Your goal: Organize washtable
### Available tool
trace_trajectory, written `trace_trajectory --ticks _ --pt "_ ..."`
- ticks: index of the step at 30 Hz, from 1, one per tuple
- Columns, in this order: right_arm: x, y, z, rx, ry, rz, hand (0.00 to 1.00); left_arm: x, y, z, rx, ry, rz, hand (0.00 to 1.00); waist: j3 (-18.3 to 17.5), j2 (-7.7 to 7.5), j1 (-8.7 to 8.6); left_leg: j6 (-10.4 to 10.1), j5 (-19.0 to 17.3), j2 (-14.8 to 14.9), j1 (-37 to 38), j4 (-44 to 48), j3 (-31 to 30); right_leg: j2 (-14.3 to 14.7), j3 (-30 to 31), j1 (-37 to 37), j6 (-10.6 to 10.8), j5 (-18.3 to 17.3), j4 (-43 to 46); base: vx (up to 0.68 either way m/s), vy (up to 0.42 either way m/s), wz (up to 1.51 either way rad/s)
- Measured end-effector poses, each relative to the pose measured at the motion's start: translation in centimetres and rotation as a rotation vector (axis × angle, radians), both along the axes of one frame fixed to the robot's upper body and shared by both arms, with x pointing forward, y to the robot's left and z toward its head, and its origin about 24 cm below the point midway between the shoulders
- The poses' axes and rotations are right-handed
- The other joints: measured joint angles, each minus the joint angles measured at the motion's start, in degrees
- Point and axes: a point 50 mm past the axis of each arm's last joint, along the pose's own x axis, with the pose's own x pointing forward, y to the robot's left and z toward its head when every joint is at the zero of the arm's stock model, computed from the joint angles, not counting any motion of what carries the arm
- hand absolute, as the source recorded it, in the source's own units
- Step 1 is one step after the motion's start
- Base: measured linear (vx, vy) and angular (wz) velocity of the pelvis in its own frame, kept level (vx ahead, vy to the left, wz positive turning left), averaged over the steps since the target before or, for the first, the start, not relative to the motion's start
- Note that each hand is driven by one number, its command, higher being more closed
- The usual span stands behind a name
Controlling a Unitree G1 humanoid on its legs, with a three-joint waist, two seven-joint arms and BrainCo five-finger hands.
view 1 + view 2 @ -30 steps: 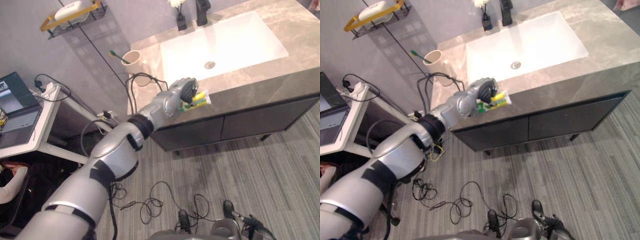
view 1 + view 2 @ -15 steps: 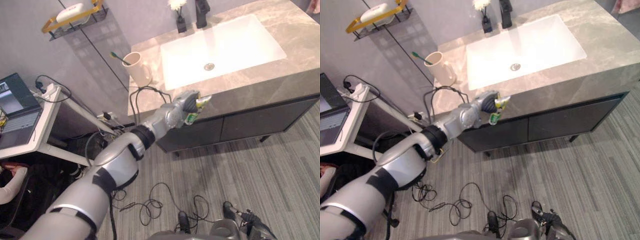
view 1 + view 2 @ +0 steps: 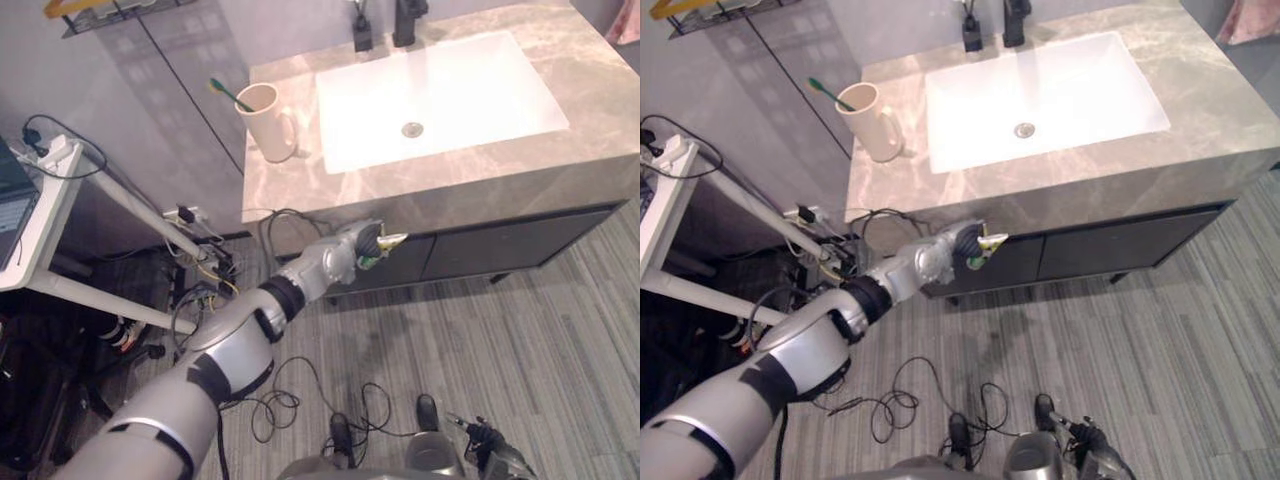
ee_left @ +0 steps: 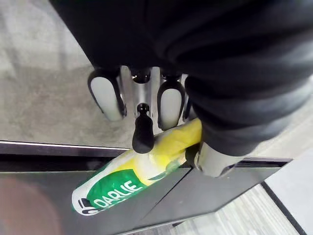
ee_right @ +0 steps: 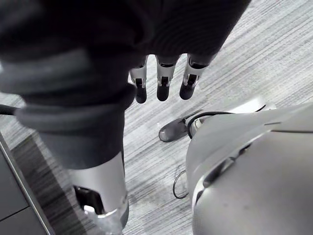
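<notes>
Here the left hand (image 3: 362,245) is closed around a yellow and green toothpaste tube (image 4: 132,178); in the left wrist view the dark-tipped fingers (image 4: 105,95) are curled over its body, and the printed end sticks out free past them. The hand with the tube is not over the countertop (image 3: 300,185). It hangs in front of the dark cabinet (image 3: 500,250), just below the stone front edge, with the tube lying roughly level and its end pointing to the robot's right. I think the tube is gripped around the middle so that it does not slip or bend, and so that one end is free to be put into something. The most likely place for it is the beige cup (image 3: 268,118) at the left side of the countertop, which already holds a green toothbrush (image 3: 228,93) leaning out to the left. To arrive there, the hand must first rise above the counter edge, which stands between it and the cup, and the toothbrush takes part of the cup's opening. To the right of the cup is the white basin (image 3: 440,85), with a dark faucet (image 3: 410,12) and a small dark container (image 3: 362,35) behind it. The right hand (image 5: 164,73) hangs idle over the striped floor (image 3: 480,350), its fingers straight and holding nothing.
</notes>
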Motion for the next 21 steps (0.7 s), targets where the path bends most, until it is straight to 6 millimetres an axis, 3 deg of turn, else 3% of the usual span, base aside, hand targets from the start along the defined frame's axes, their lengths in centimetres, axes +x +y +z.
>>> trace_trajectory --ticks 4,8,13,18,21 --pt "-2.6 0.1 -0.3 -0.018 0.089 0.121 0.0 -0.2 0.7 1.5 0.041 -0.085 -0.062 1.0 -0.58 -1.27 -0.05 0.01 0.01 0.07 0.14 -0.02 0.36 0.05 0.26 -0.01 -0.01 0.02 0.01 -0.02 0.001 -0.04" --pt "-3.0 0.2 -0.4 -0.019 0.102 0.145 0.0 -1.2 0.8 3.1 0.021 -0.151 -0.136 1.0 -1.12 -2.04 0.96 0.04 0.03 0.31 0.17 -0.03 0.39 0.3 0.19 -0.01 -0.1 0.08 0.0 0.0 0.0 0.0" --pt "-4.2 0.5 -0.6 -0.009 0.131 0.138 0.0 -4.6 1.1 5.0 -0.122 -0.204 -0.262 1.0 -4.13 -3.01 3.08 0.02 0.04 0.33 -0.52 0.01 -0.63 0.26 -0.17 -0.52 -0.1 0.07 0.17 0.02 -0.002 0.05" --pt "-4.4 1.2 -0.8 0.011 0.138 0.146 0.0 -5.4 2.2 5.2 -0.168 -0.215 -0.249 1.0 -6.51 -5.05 3.12 0.03 0.05 0.2 -0.28 0.01 -0.77 -0.12 -0.13 -0.58 -0.1 0.07 1.0 0.01 0.007 0.02" --pt "-4.6 1.3 -0.8 0.014 0.146 0.152 0.0 -5.9 2.4 5.6 -0.196 -0.225 -0.26 1.0 -7.38 -5.45 3.21 0.06 0.02 0.16 -0.18 -0.06 -0.93 -0.14 -0.03 -0.61 -0.1 0.06 1.42 0.0 0.0 0.0"
